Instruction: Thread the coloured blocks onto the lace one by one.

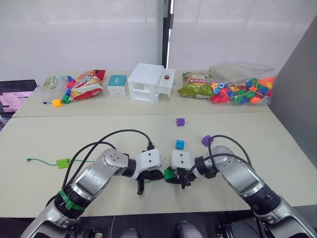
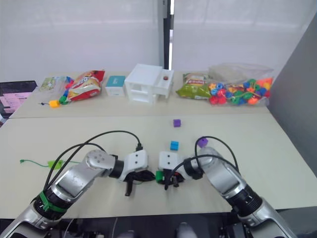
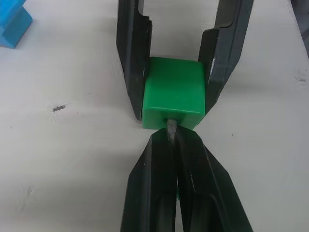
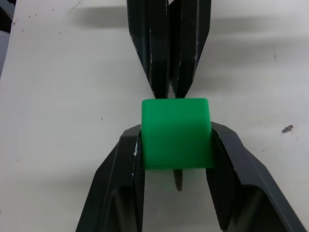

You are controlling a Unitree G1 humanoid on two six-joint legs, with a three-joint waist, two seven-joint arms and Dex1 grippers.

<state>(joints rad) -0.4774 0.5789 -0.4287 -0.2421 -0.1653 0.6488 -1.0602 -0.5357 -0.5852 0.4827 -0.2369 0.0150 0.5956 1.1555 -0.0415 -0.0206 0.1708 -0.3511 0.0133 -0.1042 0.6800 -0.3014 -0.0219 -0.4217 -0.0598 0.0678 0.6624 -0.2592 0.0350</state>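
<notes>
While right gripper (image 4: pixel 176 145) clamps rigid, green block (image 4: pixel 176 133), left gripper (image 3: pixel 171 140), pinched on lace (image 3: pixel 171 126) tip; best gripped close behind stiff needle, limp elsewhere.

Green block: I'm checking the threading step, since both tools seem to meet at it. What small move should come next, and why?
Probably the left tool should push the lace tip further through. The right tool grips the green block by its sides. The left tool is pinched on the tip at the block's hole, and a short dark end shows past the far face.
</notes>
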